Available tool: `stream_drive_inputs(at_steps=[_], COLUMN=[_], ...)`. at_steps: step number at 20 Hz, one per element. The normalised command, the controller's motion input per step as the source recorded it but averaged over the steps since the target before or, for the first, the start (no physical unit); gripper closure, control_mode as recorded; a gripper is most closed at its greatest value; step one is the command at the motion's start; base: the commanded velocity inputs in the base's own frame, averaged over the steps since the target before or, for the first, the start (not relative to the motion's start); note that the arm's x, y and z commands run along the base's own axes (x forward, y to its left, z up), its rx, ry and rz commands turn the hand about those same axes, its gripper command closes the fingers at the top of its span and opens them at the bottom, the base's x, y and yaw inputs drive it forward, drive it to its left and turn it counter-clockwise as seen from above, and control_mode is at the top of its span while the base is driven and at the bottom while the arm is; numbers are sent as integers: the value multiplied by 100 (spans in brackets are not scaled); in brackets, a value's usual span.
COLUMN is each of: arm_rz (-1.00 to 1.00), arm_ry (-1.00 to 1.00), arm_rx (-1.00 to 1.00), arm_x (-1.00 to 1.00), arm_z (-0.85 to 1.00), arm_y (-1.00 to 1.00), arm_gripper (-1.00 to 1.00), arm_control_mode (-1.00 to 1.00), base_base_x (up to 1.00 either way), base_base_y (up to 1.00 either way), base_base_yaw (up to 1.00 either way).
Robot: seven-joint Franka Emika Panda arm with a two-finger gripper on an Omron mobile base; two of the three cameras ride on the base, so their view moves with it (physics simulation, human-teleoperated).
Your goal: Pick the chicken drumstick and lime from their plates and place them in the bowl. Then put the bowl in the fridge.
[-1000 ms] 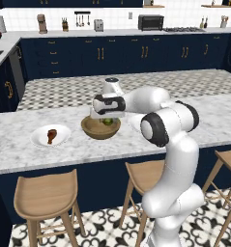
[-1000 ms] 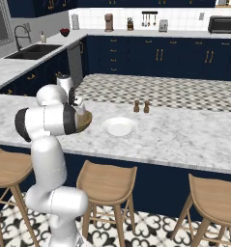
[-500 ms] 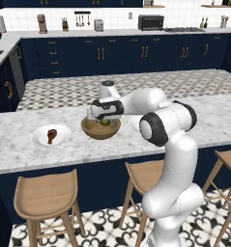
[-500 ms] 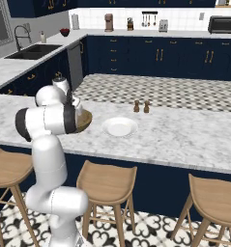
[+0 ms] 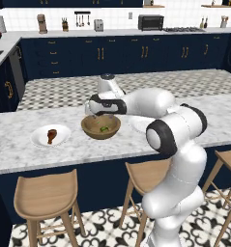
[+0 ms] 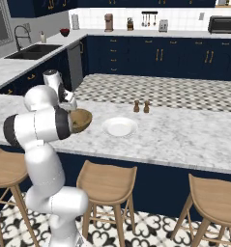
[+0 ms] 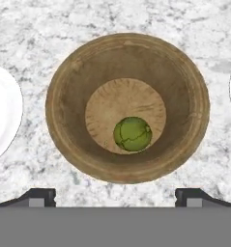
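So far only the lime (image 7: 132,134) lies in the bowl (image 7: 68,111) mid-counter, under the gripper (image 7: 115,195) with fingers spread and empty, while the drumstick (image 5: 51,135) waits on its plate (image 5: 39,140) leftward, fridge step undone.

No readable text, labels, brands, numbers or signs anywhere. Checked the round brown wooden bowl (image 7: 126,107), the small round green lime (image 7: 132,134) in it, the white marble surface (image 5: 20,154), the round flat white plates (image 5: 50,135) and the navy cabinets (image 6: 184,60): all bare of markings. Small countertop appliances on the far counter, such as the dark toaster oven (image 5: 151,22), too small to show any lettering.
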Motion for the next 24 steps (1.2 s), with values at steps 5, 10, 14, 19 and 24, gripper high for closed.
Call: stream_drive_inputs(at_steps=[5,10,14,19,24], arm_rz=[13,6,1,0,0], arm_ry=[0,-1,-10,-5,8], arm_rx=[3,12,1,-16,-8], arm_x=[-87,-28,4,29,21], arm_z=[27,-8,-8,-12,-30], arm_y=[72,100,100,100,31], arm_gripper=[-100,-100,-100,-100,-100], arm_control_mode=[-100,-100,-100,-100,-100], base_base_x=[0,0,0,0,0], base_base_y=[0,0,0,0,0], base_base_yaw=[0,0,0,0,0])
